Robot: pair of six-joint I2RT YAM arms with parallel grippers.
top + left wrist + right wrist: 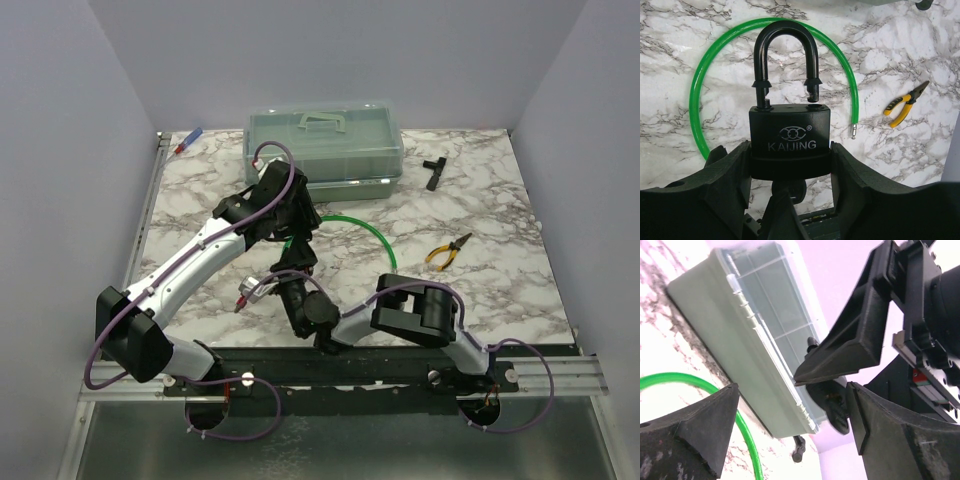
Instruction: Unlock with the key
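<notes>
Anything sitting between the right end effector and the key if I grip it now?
Nothing visible. The right end effector stands open below the padlock held by the left end effector; the key sticks out of the padlock's underside, its black head in the gap between the open fingers.

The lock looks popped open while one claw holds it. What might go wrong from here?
1. The key sticks out under the padlock, between the open fingers of the right gripper. If that arm backs away crookedly, it may knock the key or tug the padlock.
2. The left gripper clamps only the lower sides of the padlock, so a bump might tilt it or let it slip.
3. The shackle is free on one side and could get pushed back in.
</notes>
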